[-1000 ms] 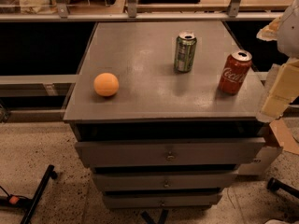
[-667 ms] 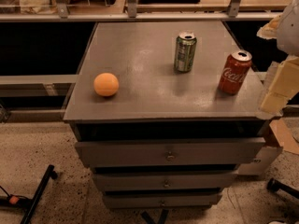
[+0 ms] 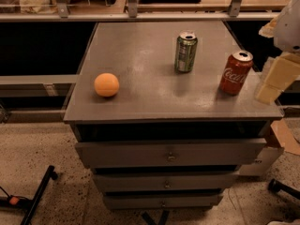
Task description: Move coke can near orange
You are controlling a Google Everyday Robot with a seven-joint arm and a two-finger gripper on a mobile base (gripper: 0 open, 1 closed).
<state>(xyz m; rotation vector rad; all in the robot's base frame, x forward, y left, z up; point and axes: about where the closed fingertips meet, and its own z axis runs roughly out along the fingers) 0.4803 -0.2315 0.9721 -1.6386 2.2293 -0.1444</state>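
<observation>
The gripper (image 3: pixel 276 76) hangs at the right edge of the camera view, cream-coloured, at 3 o'clock from the coke can (image 3: pixel 235 72) and just beside it, apart from it. It is open, and nothing shows in its grasp. The coke can stands upright near the right edge of the grey cabinet top (image 3: pixel 140 55); it is red with a silver top, and white Coca-Cola script runs across its side. At 10 o'clock from it stands a green can (image 3: pixel 185 51), upright too, its label too dim to read. The orange (image 3: pixel 106 85) lies well apart from both cans, at 9 o'clock on the top near the left edge. Below are 3 drawers (image 3: pixel 171 153), and on the speckled floor at 7 o'clock lies a black stand leg (image 3: pixel 35 196).
</observation>
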